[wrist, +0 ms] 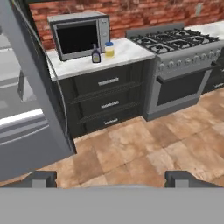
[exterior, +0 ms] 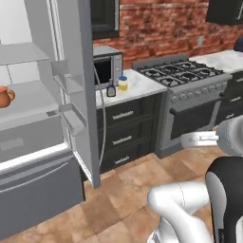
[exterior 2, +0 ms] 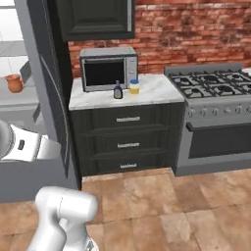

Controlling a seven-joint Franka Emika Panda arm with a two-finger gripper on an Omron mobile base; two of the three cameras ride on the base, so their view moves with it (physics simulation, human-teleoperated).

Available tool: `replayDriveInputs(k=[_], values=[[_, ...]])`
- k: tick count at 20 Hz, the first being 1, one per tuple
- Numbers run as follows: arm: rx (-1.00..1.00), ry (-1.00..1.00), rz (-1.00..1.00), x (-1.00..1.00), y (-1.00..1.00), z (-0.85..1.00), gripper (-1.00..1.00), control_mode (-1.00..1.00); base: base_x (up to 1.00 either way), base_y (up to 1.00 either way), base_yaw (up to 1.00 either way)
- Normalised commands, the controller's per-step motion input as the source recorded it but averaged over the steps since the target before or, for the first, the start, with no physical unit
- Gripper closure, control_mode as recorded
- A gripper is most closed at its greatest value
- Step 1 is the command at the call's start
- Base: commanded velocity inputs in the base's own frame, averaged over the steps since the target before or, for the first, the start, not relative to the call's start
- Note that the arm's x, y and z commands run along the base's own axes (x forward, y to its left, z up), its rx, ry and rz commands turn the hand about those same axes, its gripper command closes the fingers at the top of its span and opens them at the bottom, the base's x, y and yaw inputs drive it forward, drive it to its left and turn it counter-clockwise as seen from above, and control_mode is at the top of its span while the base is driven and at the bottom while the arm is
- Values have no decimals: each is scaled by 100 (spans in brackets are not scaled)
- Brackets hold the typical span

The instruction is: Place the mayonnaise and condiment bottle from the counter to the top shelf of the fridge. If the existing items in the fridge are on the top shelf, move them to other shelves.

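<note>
- Marble counter (wrist: 127,54) ahead of me, white with grey veins, and both my targets stand on it in front of the microwave (wrist: 78,35)
- The mayonnaise jar (wrist: 109,49) is the stubby one with the blue lid; the dark condiment bottle (wrist: 96,55) stands just beside it, on the microwave side, the two close but apart as far as I can tell
- Both stand upright, so their long axes run straight up from the worktop
- My gripper (wrist: 111,178) hangs well back over the tiled floor, fingers spread wide and nothing between them
- From my fingertips the pair lies ahead and lower down, slightly left of centre; I judge the reach must go forward and come down to counter height
- The bottle is the slimmer and sits on the fridge side, the jar on the stove (wrist: 175,39) side
- The fridge (exterior: 71,95) stands open to my left, its door edge between me and the shelves
- The terracotta jug (exterior: 4,96) sits on a middle shelf; the top shelf (exterior: 21,52) looks bare where I can see it
- Neither item is lifted yet, so I reckon the first pick is what comes now
</note>
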Motion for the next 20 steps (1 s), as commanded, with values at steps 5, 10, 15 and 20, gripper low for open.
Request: replayDriveInputs(k=[5,10,15,20], values=[[0,0,0,0,0,0,-100,100,100,-79,-8],[0,0,0,0,0,0,-100,100,100,-44,7],[0,0,0,0,0,0,-100,100,100,-35,11],[0,0,0,0,0,0,-100,100,100,-15,29]])
